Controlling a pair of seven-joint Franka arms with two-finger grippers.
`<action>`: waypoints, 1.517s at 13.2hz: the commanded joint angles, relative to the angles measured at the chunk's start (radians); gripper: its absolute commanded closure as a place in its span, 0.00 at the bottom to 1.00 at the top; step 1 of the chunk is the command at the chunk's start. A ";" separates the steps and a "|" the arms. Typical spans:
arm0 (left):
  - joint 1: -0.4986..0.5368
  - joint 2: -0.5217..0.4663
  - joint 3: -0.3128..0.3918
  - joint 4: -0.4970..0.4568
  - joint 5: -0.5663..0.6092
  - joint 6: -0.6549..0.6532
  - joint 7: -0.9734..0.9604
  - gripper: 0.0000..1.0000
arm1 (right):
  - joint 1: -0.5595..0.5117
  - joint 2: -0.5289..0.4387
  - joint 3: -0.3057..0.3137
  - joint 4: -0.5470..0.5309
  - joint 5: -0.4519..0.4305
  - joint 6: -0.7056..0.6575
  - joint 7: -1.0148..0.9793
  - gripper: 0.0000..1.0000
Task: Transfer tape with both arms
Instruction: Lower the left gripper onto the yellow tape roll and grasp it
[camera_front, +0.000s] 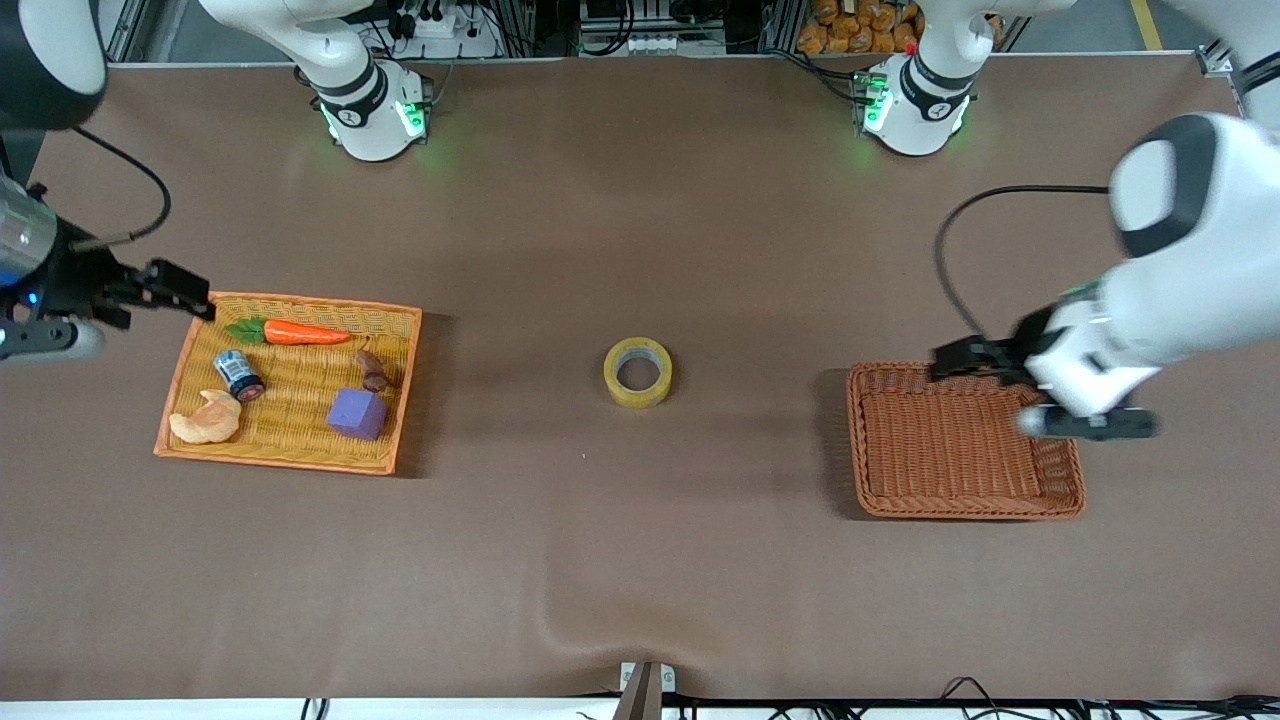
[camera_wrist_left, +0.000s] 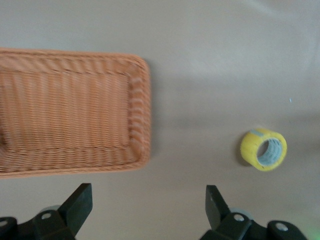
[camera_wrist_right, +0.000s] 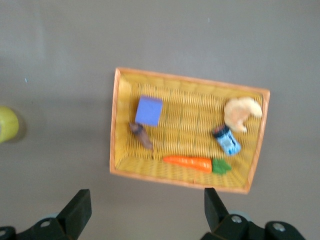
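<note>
The yellow tape roll (camera_front: 638, 372) lies flat on the brown table mid-way between two baskets, with nothing touching it. It also shows in the left wrist view (camera_wrist_left: 263, 149) and at the edge of the right wrist view (camera_wrist_right: 7, 124). My left gripper (camera_front: 952, 358) is open and empty, up over the brown basket's (camera_front: 960, 500) farther edge; its open fingers (camera_wrist_left: 80, 204) show in the left wrist view. My right gripper (camera_front: 188, 293) is open and empty, over the farther corner of the yellow basket (camera_front: 290, 455); its fingers (camera_wrist_right: 79, 207) stand wide apart.
The yellow basket (camera_wrist_right: 116, 125) holds a carrot (camera_front: 300, 332), a purple cube (camera_front: 357, 413), a croissant (camera_front: 207, 420), a small can (camera_front: 240, 374) and a brown piece (camera_front: 372, 371). The brown basket (camera_wrist_left: 142, 115) holds nothing. The cloth has a wrinkle (camera_front: 600, 620) near the front edge.
</note>
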 joint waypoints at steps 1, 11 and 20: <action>-0.098 0.068 0.008 0.031 0.023 -0.001 -0.083 0.00 | -0.071 -0.064 0.010 -0.046 -0.008 -0.004 -0.011 0.00; -0.366 0.349 0.016 0.036 0.025 0.262 -0.423 0.00 | -0.087 -0.173 0.012 -0.149 -0.028 0.016 -0.032 0.00; -0.514 0.433 0.017 0.033 0.163 0.334 -0.630 0.00 | -0.116 -0.161 0.007 -0.124 -0.016 -0.012 -0.041 0.00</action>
